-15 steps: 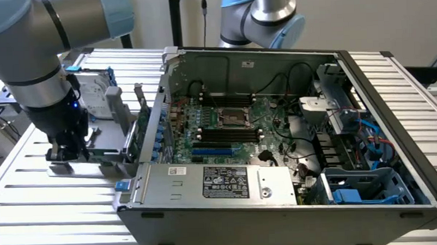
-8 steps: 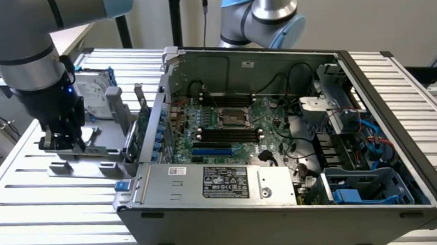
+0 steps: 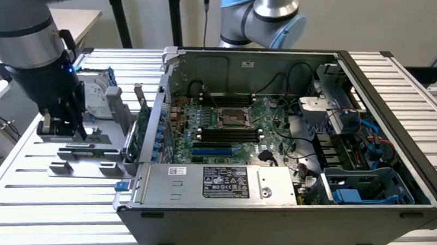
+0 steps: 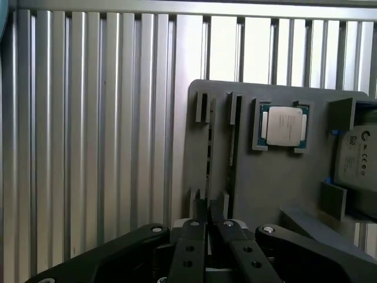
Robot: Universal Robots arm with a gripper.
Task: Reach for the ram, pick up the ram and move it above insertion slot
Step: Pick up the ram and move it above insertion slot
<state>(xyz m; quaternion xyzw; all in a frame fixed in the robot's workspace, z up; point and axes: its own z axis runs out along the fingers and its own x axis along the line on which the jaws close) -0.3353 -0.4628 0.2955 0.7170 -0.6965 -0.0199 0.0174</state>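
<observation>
The ram [image 4: 208, 156] is a thin green stick standing on edge in a slot of the grey parts holder [image 4: 271, 188], which lies on the slatted table at the exterior view's left [image 3: 85, 168]. My gripper [image 3: 64, 130] hangs low over that holder. In the wrist view its black fingers [image 4: 191, 250] meet at the near end of the ram's slot, the gripper [image 4: 207, 219] shut, with nothing seen gripped. The black memory slots [image 3: 230, 134] lie on the motherboard inside the open computer case [image 3: 206, 183], well towards the exterior view's right of the gripper.
A processor chip [image 4: 284, 125] and a silver hard drive [image 4: 356, 156] also sit in the holder. A broader green card [image 3: 135, 137] stands between the holder and the case wall. A second robot arm [image 3: 262, 17] rises behind the case. Cables and drive cages fill the case's right side.
</observation>
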